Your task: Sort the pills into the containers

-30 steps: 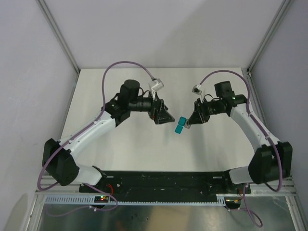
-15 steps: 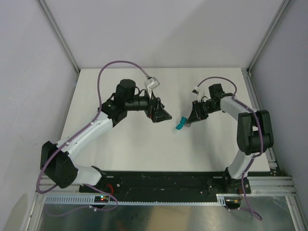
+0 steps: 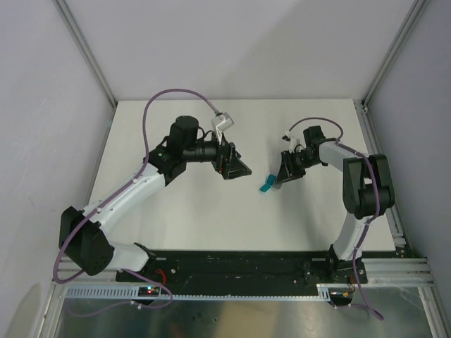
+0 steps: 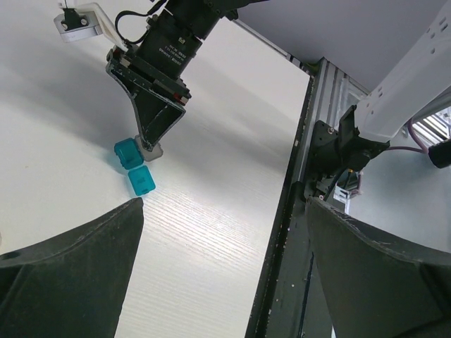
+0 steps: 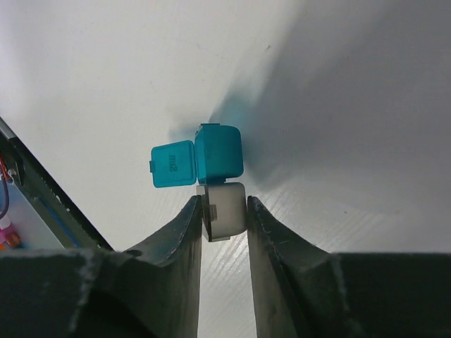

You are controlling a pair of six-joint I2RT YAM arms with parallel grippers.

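My right pincer (image 5: 223,201) is clenched, and what it grips is the pale grey part (image 5: 225,215) at the near end of the little teal box (image 5: 219,153). Both fingers (image 5: 184,246) press flat against that grey piece, one on each side. The teal cube itself sticks out just past my fingertips, free of them. Its teal lid (image 5: 173,165) hangs swung open to the left in my right wrist view, with raised lettering on its face that I cannot read.

From above, the box sits over the middle of the white table (image 3: 211,218), a little right of centre, right at the tip of my right pincer. It casts a shadow close beside it. Whether it touches the table or hangs just above, I cannot tell.

My left pincer (image 3: 243,169) is released, jaws spread wide with nothing between them. It points at the box from the left and is well away from it, held much higher above the table. In my left wrist view, I look between my own dark fingers (image 4: 70,267) straight at the right pincer and its teal catch.
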